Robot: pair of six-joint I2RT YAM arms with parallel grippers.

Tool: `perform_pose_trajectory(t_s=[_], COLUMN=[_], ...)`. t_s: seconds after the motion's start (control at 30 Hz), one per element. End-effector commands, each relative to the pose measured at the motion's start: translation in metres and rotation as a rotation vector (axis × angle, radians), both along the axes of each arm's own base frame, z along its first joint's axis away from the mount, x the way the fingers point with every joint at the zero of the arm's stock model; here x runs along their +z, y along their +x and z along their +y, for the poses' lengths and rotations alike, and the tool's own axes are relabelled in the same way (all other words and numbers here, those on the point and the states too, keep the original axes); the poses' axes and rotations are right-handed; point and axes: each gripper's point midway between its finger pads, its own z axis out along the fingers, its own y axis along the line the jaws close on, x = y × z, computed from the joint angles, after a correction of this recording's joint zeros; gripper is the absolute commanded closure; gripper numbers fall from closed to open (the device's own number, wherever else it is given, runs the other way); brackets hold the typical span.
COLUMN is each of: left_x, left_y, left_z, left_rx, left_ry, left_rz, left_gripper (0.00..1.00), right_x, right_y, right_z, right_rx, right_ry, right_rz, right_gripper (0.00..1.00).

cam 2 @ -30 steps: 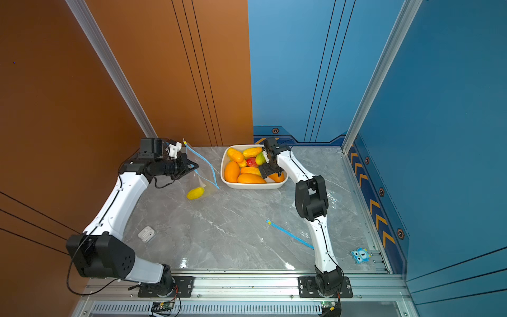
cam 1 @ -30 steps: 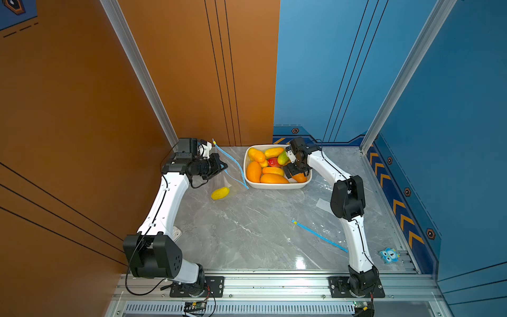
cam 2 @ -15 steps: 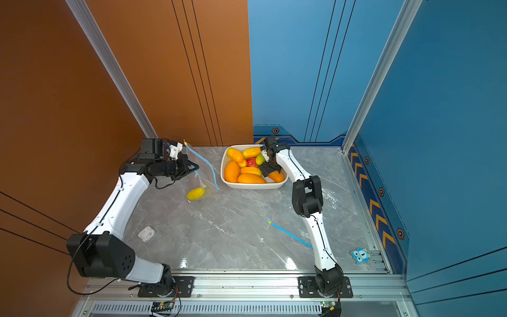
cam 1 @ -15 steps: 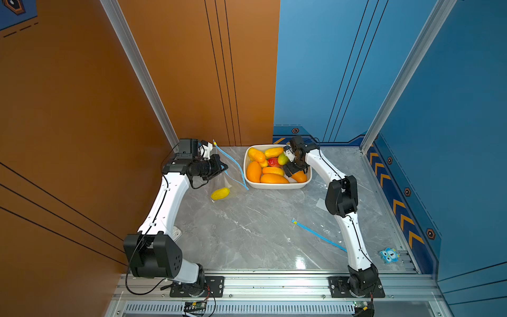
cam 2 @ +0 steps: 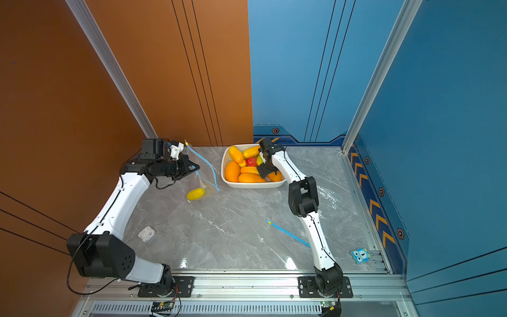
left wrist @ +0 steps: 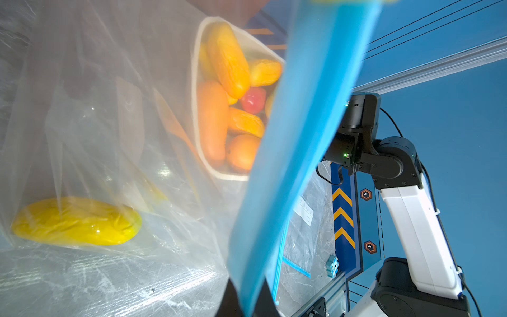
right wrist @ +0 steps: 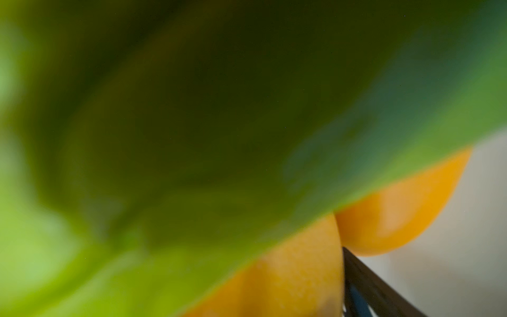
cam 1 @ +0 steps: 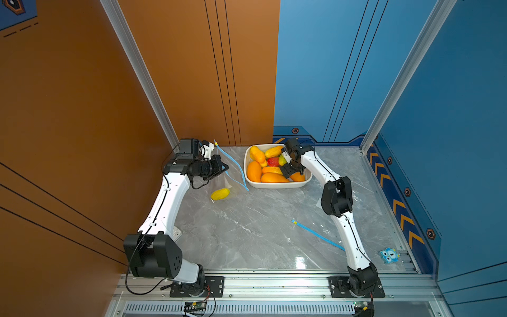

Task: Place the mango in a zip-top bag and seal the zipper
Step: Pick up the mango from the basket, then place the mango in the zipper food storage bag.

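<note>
A clear zip-top bag [cam 1: 231, 179] with a blue zipper strip [left wrist: 296, 142] hangs from my left gripper [cam 1: 225, 168], which is shut on that strip. A yellow mango [cam 1: 220, 194] lies inside the bag's bottom, which rests on the table; the left wrist view shows this mango [left wrist: 76, 221] through the plastic. My right gripper [cam 1: 287, 163] is open and reaches into the white bowl [cam 1: 277, 185], its jaws on either side of a green-yellow mango [cam 1: 282, 160]. That green mango [right wrist: 192, 109] fills the right wrist view as a blur, with one fingertip [right wrist: 365, 282] showing beside orange fruit.
The bowl holds several orange and yellow mangoes and one red one [cam 1: 272, 161]. A second bag with a blue zipper [cam 1: 318, 234] lies flat at the right. A blue owl figure [cam 1: 389, 255] sits near the front right rail and a white case [cam 2: 146, 233] by the left arm.
The right arm's elbow has shifted slightly left while its gripper stays in the bowl. The left arm, bag and yellow mango have not moved.
</note>
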Motion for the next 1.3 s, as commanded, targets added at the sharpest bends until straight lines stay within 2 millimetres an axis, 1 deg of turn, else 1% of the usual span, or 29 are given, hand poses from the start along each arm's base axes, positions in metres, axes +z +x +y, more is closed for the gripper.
perform_pose_trajectory(t_s=[0.0, 0.07, 0.1, 0.13, 0.17, 0.27, 0.43, 0.53, 0.77, 0.87, 0.9, 0.93, 1.0, 1.07, 1.13, 1.17, 1.23, 1.27], left_x=[0.005, 0.003, 0.003, 0.003, 0.004, 0.003, 0.003, 0.003, 0.003, 0.005, 0.005, 0.005, 0.004, 0.003, 0.002, 0.003, 0.005, 0.007], left_y=[-0.005, -0.004, -0.004, -0.004, -0.004, -0.004, -0.005, -0.004, -0.004, -0.003, -0.003, -0.003, -0.002, 0.0, 0.001, 0.002, 0.005, 0.006], left_z=[-0.005, -0.005, -0.005, -0.005, -0.004, -0.003, -0.002, -0.002, -0.002, -0.003, -0.003, -0.004, -0.006, -0.007, -0.01, -0.012, -0.018, -0.022], left_rx=[-0.044, -0.043, -0.045, -0.044, -0.043, -0.04, -0.039, -0.036, -0.036, -0.035, -0.036, -0.035, -0.037, -0.035, -0.039, -0.043, -0.05, -0.057], left_ry=[-0.004, -0.005, -0.004, -0.005, -0.004, -0.001, 0.001, 0.001, -0.001, -0.007, -0.006, -0.008, -0.011, -0.011, -0.01, -0.011, -0.011, -0.011], left_rz=[-0.03, -0.026, -0.027, -0.026, -0.028, -0.027, -0.029, -0.029, -0.027, -0.028, -0.028, -0.025, -0.02, -0.015, -0.01, -0.01, -0.011, -0.015], left_gripper=[1.0, 1.0, 1.0, 1.0, 1.0, 1.0, 1.0, 1.0, 1.0, 1.0, 1.0, 1.0, 1.0, 1.0, 1.0, 1.0, 1.0, 1.0], right_x=[-0.03, -0.025, -0.02, -0.014, -0.007, 0.019, 0.06, 0.076, 0.102, 0.116, 0.121, 0.13, 0.153, 0.184, 0.223, 0.229, 0.251, 0.258], right_y=[-0.013, -0.014, -0.013, -0.012, -0.01, -0.007, -0.004, -0.004, -0.006, -0.007, -0.006, -0.006, -0.006, -0.008, -0.015, -0.019, -0.026, -0.028], right_z=[-0.014, -0.014, -0.012, -0.009, -0.005, 0.005, 0.002, -0.001, 0.0, -0.006, -0.01, -0.013, -0.014, -0.007, 0.007, 0.01, 0.018, 0.023], right_rx=[-0.049, -0.053, -0.057, -0.061, -0.059, -0.05, -0.077, -0.099, -0.128, -0.168, -0.188, -0.211, -0.247, -0.246, -0.209, -0.211, -0.198, -0.189], right_ry=[-0.088, -0.083, -0.067, -0.045, -0.024, 0.026, 0.059, 0.086, 0.167, 0.19, 0.205, 0.238, 0.328, 0.46, 0.62, 0.658, 0.703, 0.735], right_rz=[0.074, 0.068, 0.06, 0.048, 0.035, -0.013, -0.09, -0.12, -0.166, -0.207, -0.224, -0.25, -0.323, -0.413, -0.511, -0.536, -0.587, -0.605], right_gripper=[0.04, 0.1, 0.15, 0.19, 0.21, 0.24, 0.29, 0.3, 0.32, 0.34, 0.37, 0.41, 0.48, 0.52, 0.56, 0.58, 0.6, 0.61])
